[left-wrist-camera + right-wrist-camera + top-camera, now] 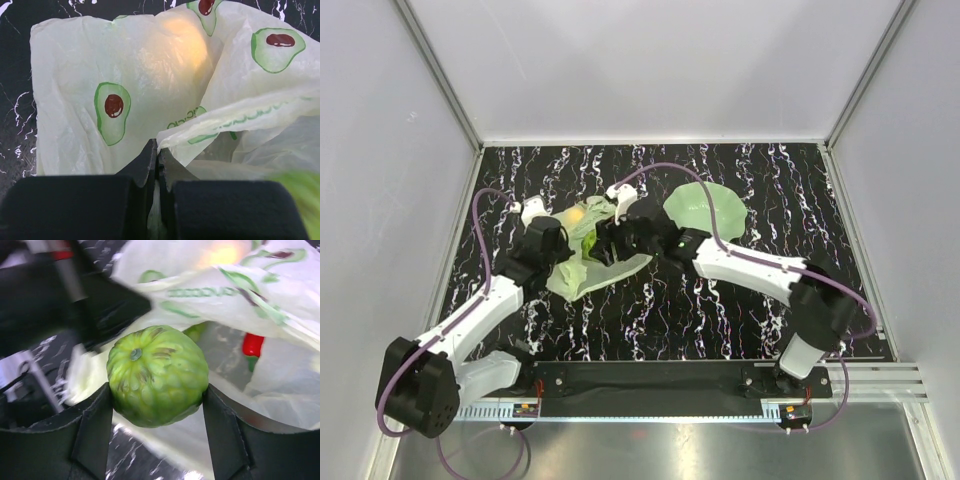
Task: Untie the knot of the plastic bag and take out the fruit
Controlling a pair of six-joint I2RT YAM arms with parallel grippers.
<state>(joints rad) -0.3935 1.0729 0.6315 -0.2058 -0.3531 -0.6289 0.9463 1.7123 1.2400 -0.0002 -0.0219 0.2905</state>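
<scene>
One bumpy green fruit (157, 372) gripped by right tool (156, 392) | left tool (156, 156) pinches avocado-print bag (70, 65)

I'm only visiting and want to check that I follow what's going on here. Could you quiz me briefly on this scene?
1. True or false: the right claw grips the green round fruit.
2. What does the left claw pinch? A a spoon, B the plastic bag, C nothing.
3. Fill in: the hidden piece glowing through the bag's film looks ___.
Key: 1 true; 2 B; 3 yellow-orange.
</scene>
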